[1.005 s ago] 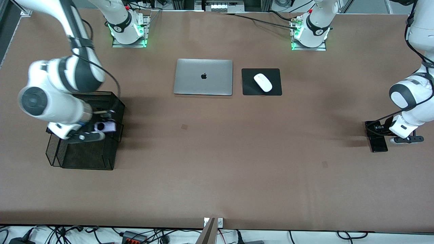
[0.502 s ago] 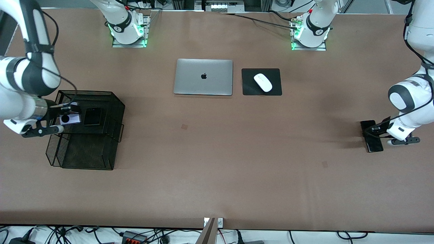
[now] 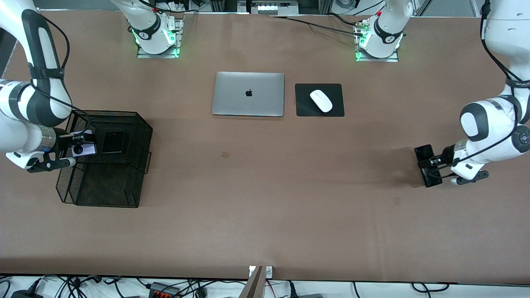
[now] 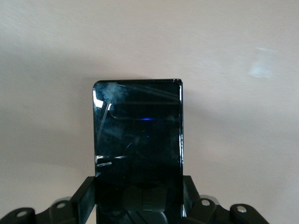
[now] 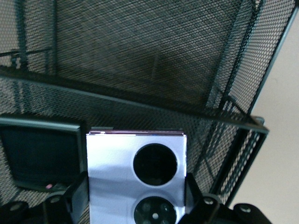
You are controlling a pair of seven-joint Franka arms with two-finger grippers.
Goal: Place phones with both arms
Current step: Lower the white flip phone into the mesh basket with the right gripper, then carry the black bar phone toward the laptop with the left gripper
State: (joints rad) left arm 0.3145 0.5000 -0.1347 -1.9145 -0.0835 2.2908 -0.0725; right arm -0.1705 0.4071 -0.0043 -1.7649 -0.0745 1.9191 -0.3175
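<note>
The long black slab phone (image 3: 427, 166) (image 4: 138, 149), glossy with rounded corners and faint reflections on its glass, is clamped across its width between the fingers of the left gripper (image 3: 434, 164) (image 4: 139, 205), sticking out past the fingertips over bare table.

The squarish lavender phone with two black circles (image 3: 81, 149) (image 5: 136, 179) is pinched at its sides by the right gripper (image 3: 73, 150) (image 5: 135, 205), circles facing up.

The small squarish black flip phone (image 3: 113, 142) (image 5: 39, 156) lies flat just beside the lavender one, outside the right gripper's jaws.
</note>
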